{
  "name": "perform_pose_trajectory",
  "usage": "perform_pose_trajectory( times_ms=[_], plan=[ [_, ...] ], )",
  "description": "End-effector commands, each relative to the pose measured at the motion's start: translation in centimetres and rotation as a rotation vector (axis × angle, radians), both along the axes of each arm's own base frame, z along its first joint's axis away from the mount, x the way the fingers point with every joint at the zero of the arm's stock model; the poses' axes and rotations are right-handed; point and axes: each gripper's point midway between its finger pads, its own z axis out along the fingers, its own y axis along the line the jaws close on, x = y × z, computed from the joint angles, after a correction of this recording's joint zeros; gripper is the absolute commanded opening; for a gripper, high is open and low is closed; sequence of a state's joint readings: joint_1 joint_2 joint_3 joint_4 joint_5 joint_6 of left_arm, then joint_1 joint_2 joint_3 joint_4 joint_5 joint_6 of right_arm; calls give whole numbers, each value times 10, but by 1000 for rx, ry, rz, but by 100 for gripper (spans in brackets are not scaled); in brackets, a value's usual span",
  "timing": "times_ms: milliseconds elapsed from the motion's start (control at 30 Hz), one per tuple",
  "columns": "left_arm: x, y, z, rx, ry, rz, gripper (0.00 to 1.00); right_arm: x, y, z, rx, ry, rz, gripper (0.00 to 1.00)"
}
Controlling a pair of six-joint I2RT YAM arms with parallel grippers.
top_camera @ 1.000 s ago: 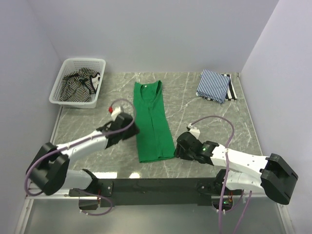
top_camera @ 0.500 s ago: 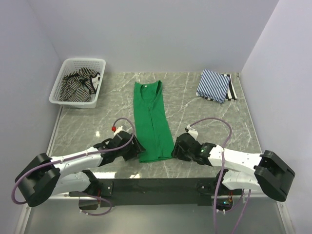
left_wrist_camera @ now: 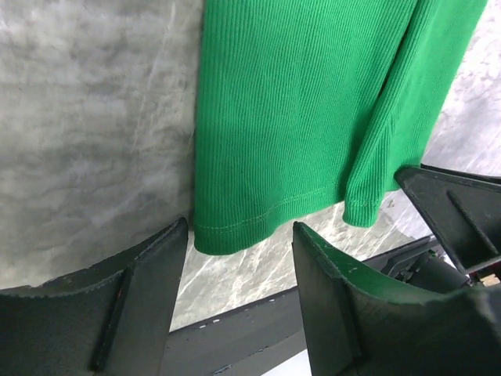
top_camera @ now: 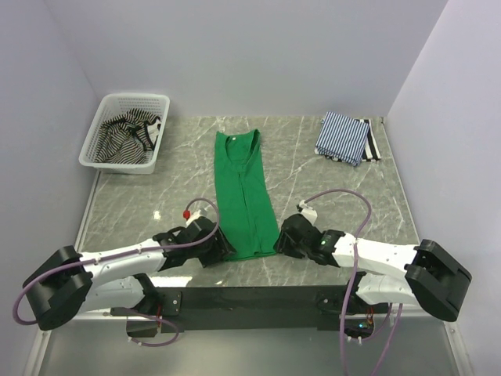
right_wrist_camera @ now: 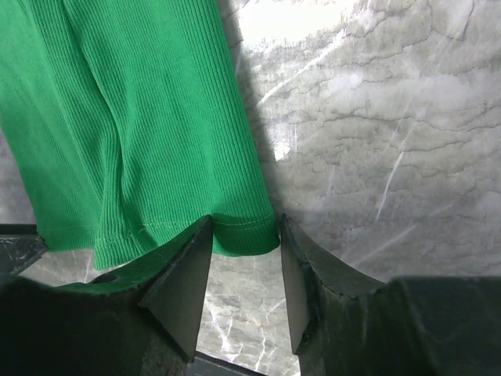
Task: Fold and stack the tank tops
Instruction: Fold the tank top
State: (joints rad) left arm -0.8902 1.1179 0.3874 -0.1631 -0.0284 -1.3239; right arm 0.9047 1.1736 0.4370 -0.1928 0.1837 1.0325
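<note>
I am poising left tool (left_wrist_camera: 239, 235) wide, right tool (right_wrist_camera: 245, 235) narrower, both empty, astride the hem of the green top (top_camera: 244, 196); blue-striped top (top_camera: 342, 137) is lying folded at 1 o'clock, black-striped top (top_camera: 129, 133) waiting in basket (top_camera: 117, 102).

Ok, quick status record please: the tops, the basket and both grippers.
green tank top: flat mid-table, long narrow strip, hem toward the arms
left gripper: open, astride hem's left corner
right gripper: open, astride hem's right corner
blue-striped top: folded, far right, atop a black-and-white striped piece
basket: far left, holds black-and-white striped cloth
</note>
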Motion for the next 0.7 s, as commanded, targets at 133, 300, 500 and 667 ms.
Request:
perform_pose_trajectory(
  times_ms=[133,300,500,667],
  plan=[
    [-25,26,-37,185,122,12,59,-8,-4,-14,-49,22,-11,42],
    [-21,26,-38,196,105,14,36,-8,-4,-13,-60,17,-4,25],
    [-17,20,-33,211,93,-25,1,-8,-3,-6,-86,12,23,9],
    [-30,32,-32,268,139,-65,1,-29,12,-2,-95,44,97,5]
  ],
)
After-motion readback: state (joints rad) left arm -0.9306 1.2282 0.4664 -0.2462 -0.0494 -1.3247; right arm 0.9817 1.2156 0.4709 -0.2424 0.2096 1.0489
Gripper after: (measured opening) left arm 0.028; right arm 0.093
